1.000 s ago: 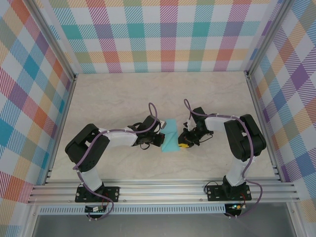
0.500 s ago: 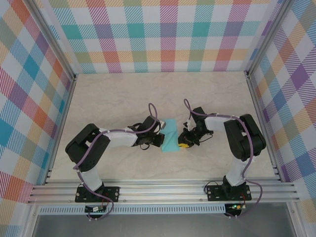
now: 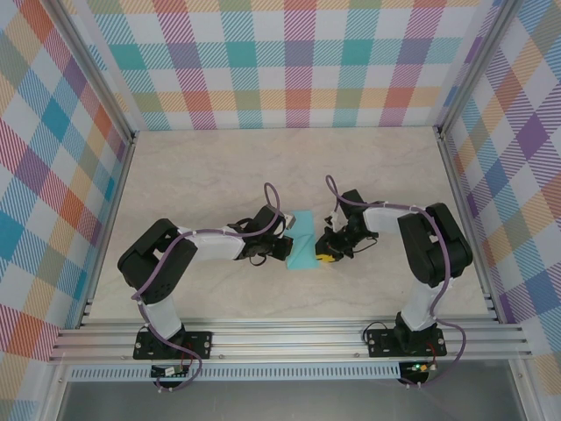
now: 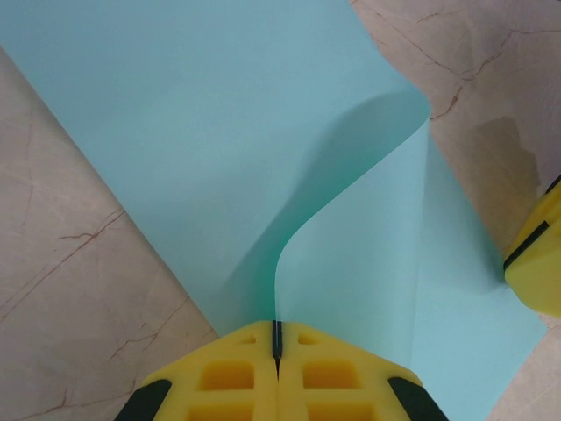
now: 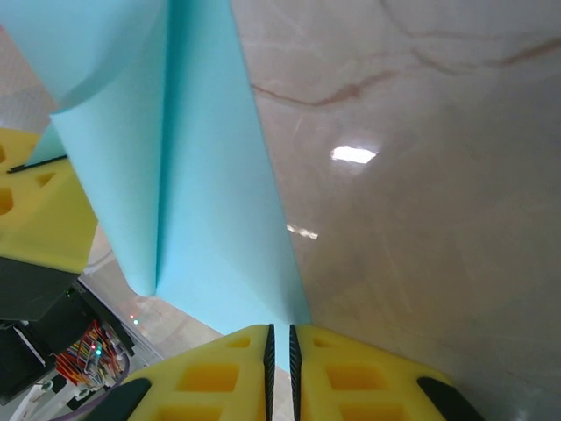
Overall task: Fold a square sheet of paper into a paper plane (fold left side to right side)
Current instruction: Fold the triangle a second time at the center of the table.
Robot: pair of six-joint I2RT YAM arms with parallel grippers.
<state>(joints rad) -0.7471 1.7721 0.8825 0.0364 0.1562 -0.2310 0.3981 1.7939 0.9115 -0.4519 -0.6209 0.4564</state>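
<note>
- Top external: square sheet of paper [image 3: 302, 239] lies on the desk [image 3: 219, 167] between both claws, thin smooth turquoise, one side lifted over the other
- Left wrist: left claw [image 4: 276, 340] is fully closed, pinching the sheet's near edge; the paper curls up in a soft rounded flap
- Right wrist: right claw [image 5: 280, 340] is almost closed, yellow fingers slightly apart at the sheet's corner
- Desk is glossy beige marble-look with brown veins

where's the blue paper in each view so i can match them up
Top external: square sheet of paper, centre, between left gripper and right gripper.
Left wrist: upper middle, curled over, pinched at bottom.
Right wrist: upper left, narrowing down to the jaws.
Shared landmark: beige marbled table.
</note>
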